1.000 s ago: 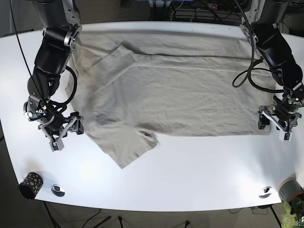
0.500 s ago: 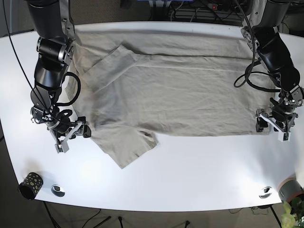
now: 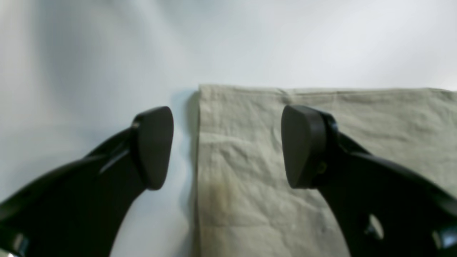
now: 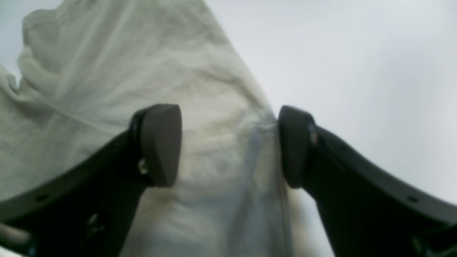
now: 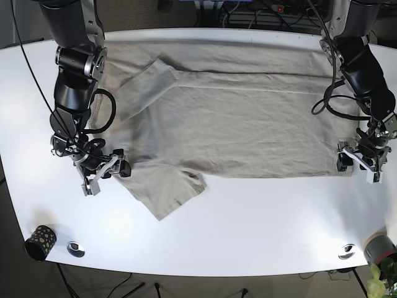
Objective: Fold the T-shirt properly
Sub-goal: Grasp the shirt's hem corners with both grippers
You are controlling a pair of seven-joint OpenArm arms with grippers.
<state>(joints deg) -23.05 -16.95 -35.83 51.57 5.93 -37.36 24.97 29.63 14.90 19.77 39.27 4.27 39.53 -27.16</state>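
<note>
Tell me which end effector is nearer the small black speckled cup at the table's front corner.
Right. The right end effector is on the same side of the table as the black speckled cup; the left end effector sits across the table.

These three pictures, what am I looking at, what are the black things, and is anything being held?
One overhead picture and two close-ups from cameras mounted on a two-armed robot's wrists. A beige T-shirt lies spread on a white table. The black shapes are the grippers, the robot's pincer hands. The left gripper is open, straddling the shirt's hem corner, one finger over bare table. The right gripper is open around a bunched edge near the sleeve. Neither has closed, so nothing is held. Small objects sit along the table's near edge.
</note>
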